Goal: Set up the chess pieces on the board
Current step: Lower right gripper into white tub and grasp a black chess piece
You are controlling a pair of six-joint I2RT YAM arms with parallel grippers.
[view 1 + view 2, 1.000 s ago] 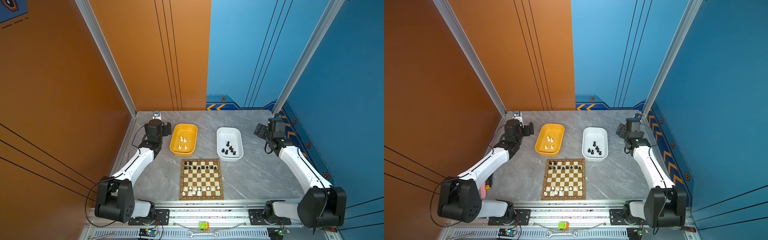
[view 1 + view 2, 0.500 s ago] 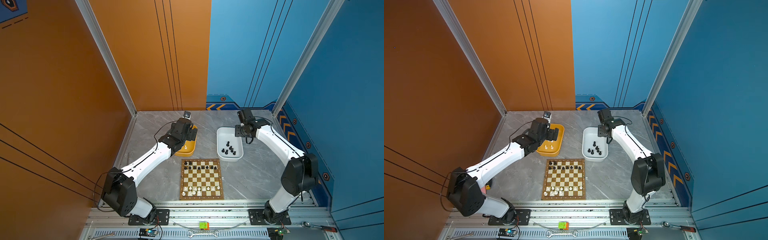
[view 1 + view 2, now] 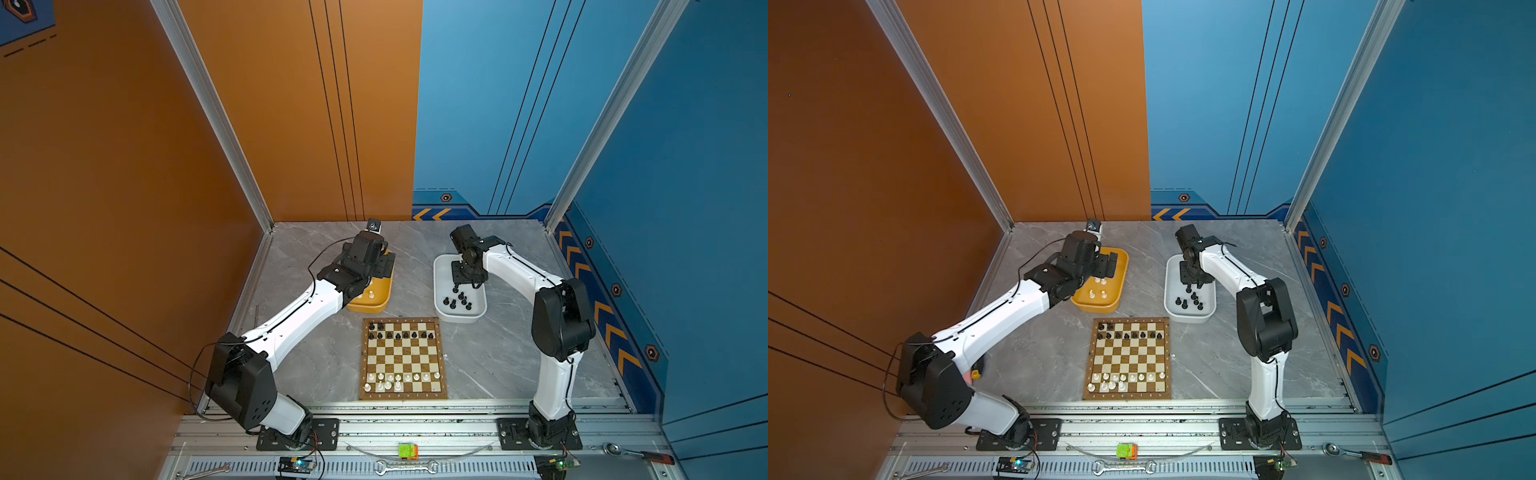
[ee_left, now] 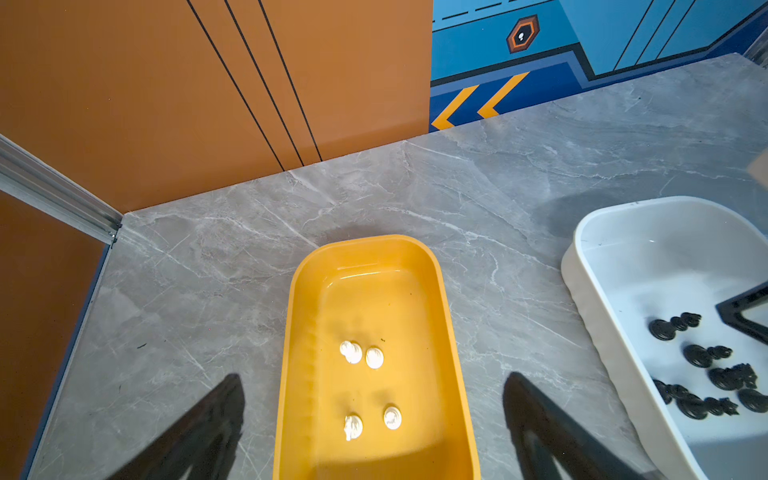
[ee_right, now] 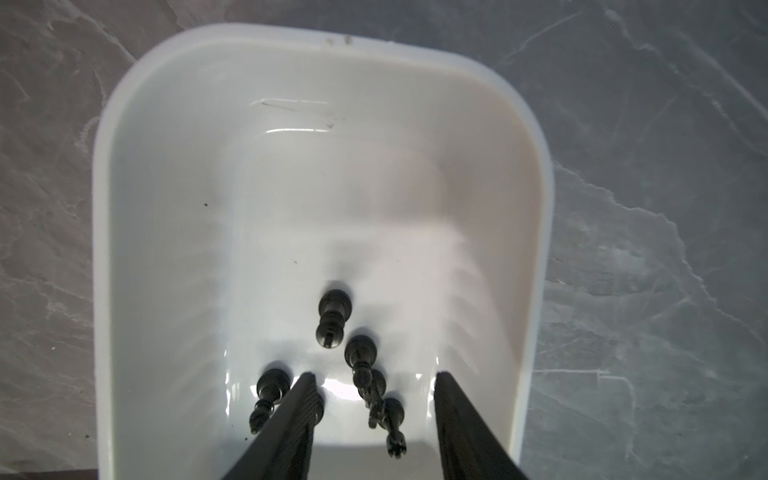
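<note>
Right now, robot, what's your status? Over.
Left gripper open over yellow tub. Right gripper closing, low in white tub among black pieces. Board partly set. Nothing in the way.

The checked wooden board (image 3: 402, 357) is laid flat. Black pieces (image 3: 401, 334) are stood on its far rows, cream-white pieces (image 3: 399, 378) on its near rows. Others are left in the white tub (image 3: 459, 319) and the yellow tub (image 3: 368, 308).

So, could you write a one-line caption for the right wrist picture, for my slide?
Closing right hand above black chess pieces in the white tub.
</note>
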